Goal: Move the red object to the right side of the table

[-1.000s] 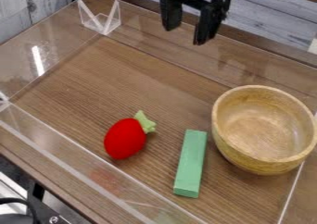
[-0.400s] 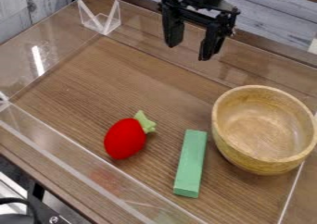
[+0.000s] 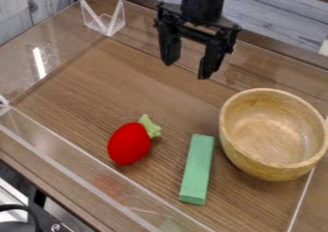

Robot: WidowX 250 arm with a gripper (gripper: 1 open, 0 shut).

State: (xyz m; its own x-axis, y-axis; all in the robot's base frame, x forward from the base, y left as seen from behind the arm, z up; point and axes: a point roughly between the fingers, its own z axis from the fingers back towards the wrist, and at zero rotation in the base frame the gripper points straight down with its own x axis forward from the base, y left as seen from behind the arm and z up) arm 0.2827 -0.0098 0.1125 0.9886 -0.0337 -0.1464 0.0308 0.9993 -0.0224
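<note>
The red object (image 3: 129,142), a small bright-red toy strawberry with a pale green leafy top, lies on the brown wood-grain table (image 3: 128,82) left of centre, near the front wall. My gripper (image 3: 189,65) hangs well above and behind it, toward the back middle of the table. Its two dark fingers (image 3: 168,51) point downward and stand open with nothing between them.
A flat green rectangular block (image 3: 197,168) lies just right of the strawberry. A wooden bowl (image 3: 273,133) sits at the right side. Low clear acrylic walls (image 3: 52,150) edge the table, and a small clear stand (image 3: 103,18) is at the back left.
The gripper has come down and a little to the left and toward the front, still open. The strawberry, block and bowl have not moved.
</note>
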